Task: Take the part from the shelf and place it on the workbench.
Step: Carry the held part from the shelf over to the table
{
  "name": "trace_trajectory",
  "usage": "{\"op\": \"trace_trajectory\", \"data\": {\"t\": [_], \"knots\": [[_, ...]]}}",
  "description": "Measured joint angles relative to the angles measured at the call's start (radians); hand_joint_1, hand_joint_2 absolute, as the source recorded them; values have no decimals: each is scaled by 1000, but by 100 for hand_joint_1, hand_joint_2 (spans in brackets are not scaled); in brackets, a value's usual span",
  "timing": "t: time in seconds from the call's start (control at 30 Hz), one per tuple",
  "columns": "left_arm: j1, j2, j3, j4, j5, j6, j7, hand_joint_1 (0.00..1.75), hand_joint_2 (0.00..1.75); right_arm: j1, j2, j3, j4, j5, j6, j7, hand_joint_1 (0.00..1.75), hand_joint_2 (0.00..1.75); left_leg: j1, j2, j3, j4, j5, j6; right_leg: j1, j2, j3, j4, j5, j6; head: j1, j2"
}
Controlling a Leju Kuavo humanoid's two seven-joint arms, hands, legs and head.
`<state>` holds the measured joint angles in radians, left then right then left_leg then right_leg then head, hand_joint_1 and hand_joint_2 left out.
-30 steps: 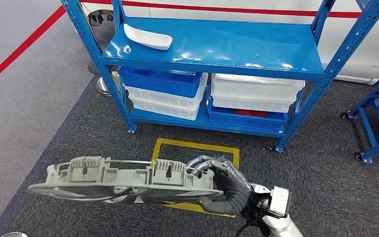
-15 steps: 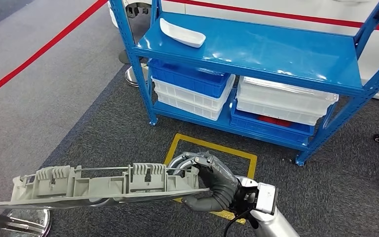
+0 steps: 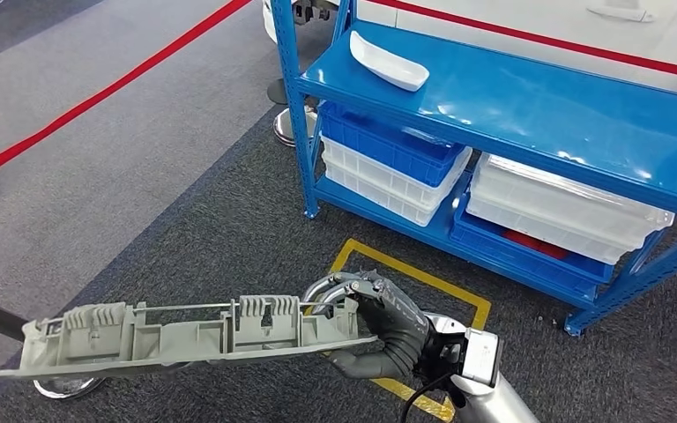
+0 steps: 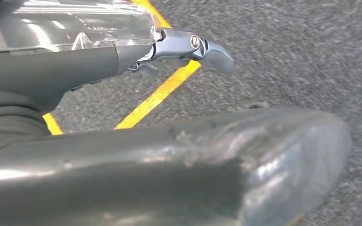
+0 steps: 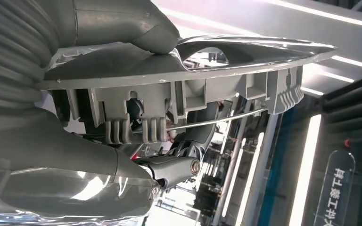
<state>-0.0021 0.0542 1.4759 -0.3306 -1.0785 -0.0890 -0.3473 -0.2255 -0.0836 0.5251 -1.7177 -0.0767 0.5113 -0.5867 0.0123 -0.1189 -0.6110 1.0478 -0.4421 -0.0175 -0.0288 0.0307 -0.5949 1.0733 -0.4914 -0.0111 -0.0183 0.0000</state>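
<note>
In the head view a long grey plastic part (image 3: 185, 339) with ribbed clips and a thin metal rod lies level over the dark carpet at the lower left. My right hand (image 3: 388, 330) grips its right end, thumb under the flat edge and fingers curled over the top. The right wrist view shows the same part (image 5: 184, 61) close up, pinched between the thumb and the darker fingers (image 5: 179, 165). My left hand (image 4: 122, 155) hangs over the carpet with a finger (image 4: 207, 47) stretched out and nothing in it.
The blue shelf (image 3: 511, 115) stands at the upper right, with a white tray (image 3: 389, 60) on its top board and stacked blue and white crates (image 3: 388, 163) below. A yellow floor square (image 3: 423, 278) lies before it. A red line (image 3: 115, 84) crosses the grey floor. A round metal base (image 3: 62, 386) sits under the part's left end.
The whole picture has shifted right and down as the camera turned left. The part stays in my right hand, at about the same place before me.
</note>
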Motion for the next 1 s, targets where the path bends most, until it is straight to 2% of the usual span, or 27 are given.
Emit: {"op": "trace_trajectory", "data": {"t": [0.07,0.13,0.17,0.2,0.23,0.27,0.3,0.37,0.4,0.43,0.47,0.5,0.53,0.57,0.63,0.67,0.7,0.73,0.77,0.8,0.87,0.93,1.0], "knots": [[1,-1,4,-2,0,0,4,0,0,-7,2,4,4,-1,8,4,175,175,-1,38,-20,44,-25,-9,-3,-22,4,-5,2,-12,-8,0],[-3,-2,9,-3,-1,0,5,0,0,-13,3,13,12,-4,13,10,175,175,-1,92,-77,157,-83,-19,1,-47,6,-7,1,-18,-15,0],[-5,-4,11,-4,-1,-1,6,0,0,-16,3,18,18,-6,15,13,175,175,2,104,-110,220,-108,-22,3,-60,6,-7,0,-18,-15,0],[-5,-6,14,-4,-2,-1,7,0,0,-18,3,24,25,-10,16,16,175,175,3,110,-133,261,-118,-23,4,-73,6,-7,-2,-19,-16,0],[-3,-8,17,-5,-4,-2,9,0,0,-21,3,30,33,-13,18,20,175,175,5,113,-138,267,-109,-23,6,-86,8,-7,-4,-19,-16,0],[-1,-11,19,-6,-5,-2,10,0,0,-24,3,36,40,-17,19,22,175,175,5,117,-122,235,-82,-22,7,-98,10,-7,-7,-18,-16,0],[1,-12,22,-7,-6,-2,12,0,0,-29,4,41,46,-20,21,23,175,175,4,131,-87,165,-44,-17,7,-110,15,-7,-10,-16,-17,0],[0,-13,24,-10,-8,-2,13,0,0,-39,6,48,55,-24,23,24,175,175,-4,170,-24,39,6,-5,10,-131,25,-10,-16,-10,-16,0],[-1,-13,25,-11,-8,-2,13,0,0,-43,7,50,58,-26,23,24,175,175,-9,184,-9,5,15,1,12,-141,29,-13,-17,-5,-16,0],[-1,-14,26,-12,-8,-2,14,0,0,-45,8,52,60,-27,23,24,175,175,-12,183,-8,-1,13,6,13,-151,33,-17,-18,1,-16,0],[0,-15,27,-14,-9,-2,14,0,0,-48,9,54,63,-27,23,24,175,175,-14,173,-9,-7,15,12,14,-161,39,-24,-17,7,-16,0],[3,-15,29,-16,-9,-2,15,0,0,-52,10,56,66,-27,24,25,175,175,-10,161,-4,-15,19,18,14,-161,44,-28,-18,13,-15,0],[6,-17,30,-17,-11,-3,15,0,0,-56,11,59,69,-27,25,26,175,175,-7,149,4,-27,24,24,13,-142,46,-25,-24,18,-13,0],[7,-19,32,-19,-13,-4,14,0,0,-61,11,62,72,-28,27,27,175,175,-5,138,11,-38,30,31,11,-113,38,-4,-39,21,-11,0],[2,-22,36,-20,-18,-7,12,0,0,-69,10,68,80,-29,30,28,175,175,-4,115,18,-48,38,40,9,-50,-14,98,-92,19,-6,0],[-1,-23,38,-20,-20,-9,9,0,0,-71,9,71,85,-30,32,28,175,175,-6,102,17,-48,38,43,10,-38,-50,162,-117,18,-5,0],[-4,-24,40,-20,-22,-11,7,0,0,-72,8,74,91,-29,32,29,175,175,-7,86,17,-47,37,44,12,-34,-80,210,-127,18,-5,0],[-4,-25,42,-20,-23,-14,4,0,0,-74,7,77,97,-29,33,31,175,175,-8,71,17,-44,36,44,12,-32,-96,227,-118,18,-5,0],[-4,-27,43,-20,-24,-16,2,0,0,-76,6,80,102,-28,33,32,175,175,-9,55,17,-40,34,43,13,-29,-93,205,-89,17,-6,0],[-3,-27,45,-20,-25,-17,0,0,0,-80,5,83,106,-28,33,33,175,175,-9,40,17,-35,32,41,13,-22,-74,153,-49,15,-5,0],[-4,-30,46,-20,-26,-18,-3,0,0,-90,4,89,113,-28,33,35,175,175,-9,13,11,-19,23,34,10,18,-25,34,11,11,-6,0],[-3,-32,47,-20,-28,-19,-5,0,0,-97,3,94,119,-28,33,35,175,175,-7,-8,2,-10,17,22,11,39,-5,-15,23,8,-6,0],[2,-34,48,-20,-33,-19,-6,0,0,-100,2,97,126,-28,33,36,175,175,-3,-20,-4,-11,18,9,14,19,-2,-23,25,0,-4,0]]}}
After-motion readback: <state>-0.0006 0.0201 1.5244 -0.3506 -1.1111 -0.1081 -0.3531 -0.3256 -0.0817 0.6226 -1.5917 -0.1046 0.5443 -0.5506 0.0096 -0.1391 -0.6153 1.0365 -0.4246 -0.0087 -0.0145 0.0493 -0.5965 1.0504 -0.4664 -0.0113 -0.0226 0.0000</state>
